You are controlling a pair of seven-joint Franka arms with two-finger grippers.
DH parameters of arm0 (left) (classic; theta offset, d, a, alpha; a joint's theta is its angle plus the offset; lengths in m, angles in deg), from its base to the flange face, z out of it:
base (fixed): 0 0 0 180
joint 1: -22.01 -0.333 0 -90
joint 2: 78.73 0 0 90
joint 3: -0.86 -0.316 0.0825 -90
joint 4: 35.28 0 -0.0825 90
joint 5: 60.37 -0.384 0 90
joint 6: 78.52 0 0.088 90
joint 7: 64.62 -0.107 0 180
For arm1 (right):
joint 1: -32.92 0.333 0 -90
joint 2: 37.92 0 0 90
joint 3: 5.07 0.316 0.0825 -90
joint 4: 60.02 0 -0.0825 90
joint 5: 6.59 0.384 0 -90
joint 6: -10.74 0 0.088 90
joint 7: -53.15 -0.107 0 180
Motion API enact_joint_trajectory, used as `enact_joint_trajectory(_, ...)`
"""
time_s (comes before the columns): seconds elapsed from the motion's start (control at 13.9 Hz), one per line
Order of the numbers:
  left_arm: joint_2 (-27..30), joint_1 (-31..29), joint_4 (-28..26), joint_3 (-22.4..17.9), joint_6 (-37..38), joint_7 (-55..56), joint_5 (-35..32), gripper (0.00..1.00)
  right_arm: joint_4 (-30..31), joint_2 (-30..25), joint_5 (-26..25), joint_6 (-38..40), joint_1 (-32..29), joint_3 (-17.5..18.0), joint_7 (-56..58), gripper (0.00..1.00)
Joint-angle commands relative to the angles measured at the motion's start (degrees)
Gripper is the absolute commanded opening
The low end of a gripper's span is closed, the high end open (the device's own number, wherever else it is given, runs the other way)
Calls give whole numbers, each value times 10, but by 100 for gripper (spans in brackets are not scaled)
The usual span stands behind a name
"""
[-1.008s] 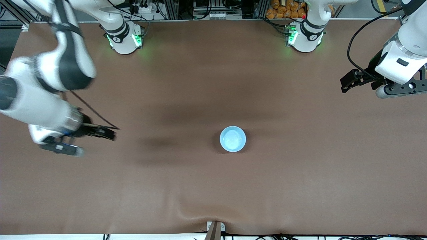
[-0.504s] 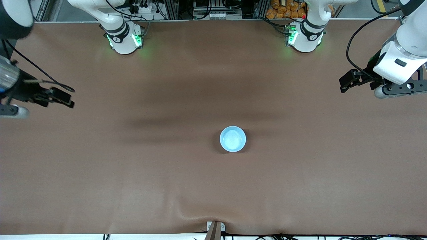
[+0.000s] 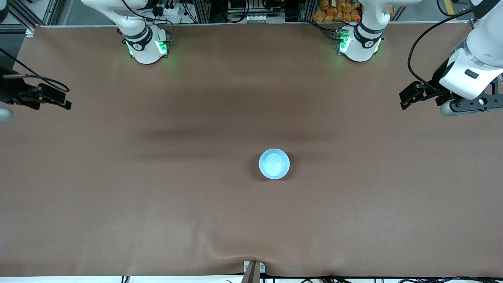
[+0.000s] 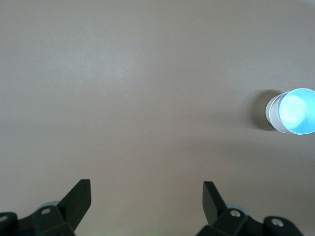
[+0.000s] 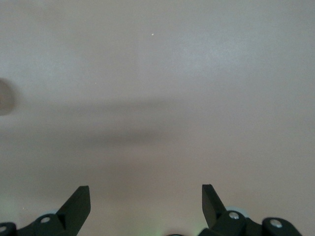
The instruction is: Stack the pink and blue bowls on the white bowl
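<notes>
Brown table (image 3: 157, 220); blue bowl (image 3: 274, 164) well apart from both open grippers.

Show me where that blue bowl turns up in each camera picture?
Front view: the blue bowl sits near the table's middle, on the brown table cover.
Left wrist view: the bowl shows at the picture's edge, partly cut off.
Right wrist view: not in it.
Shared landmark: the brown cover.

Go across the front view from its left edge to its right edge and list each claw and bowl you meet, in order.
right claw, open, over the table's right-arm end → blue bowl, topmost on the stack near the table's middle → left claw, open, over the left-arm end.
</notes>
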Motion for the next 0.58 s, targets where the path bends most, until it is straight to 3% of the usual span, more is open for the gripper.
enact_joint_trajectory(0.0,0,-1,4,-2,-2,-11,8,100,-16,-5,-12,26,-22,22,9,100)
enact_joint_trajectory(0.5,11,-5,-4,-2,8,-17,6,100,-19,-7,-40,35,-23,20,8,100)
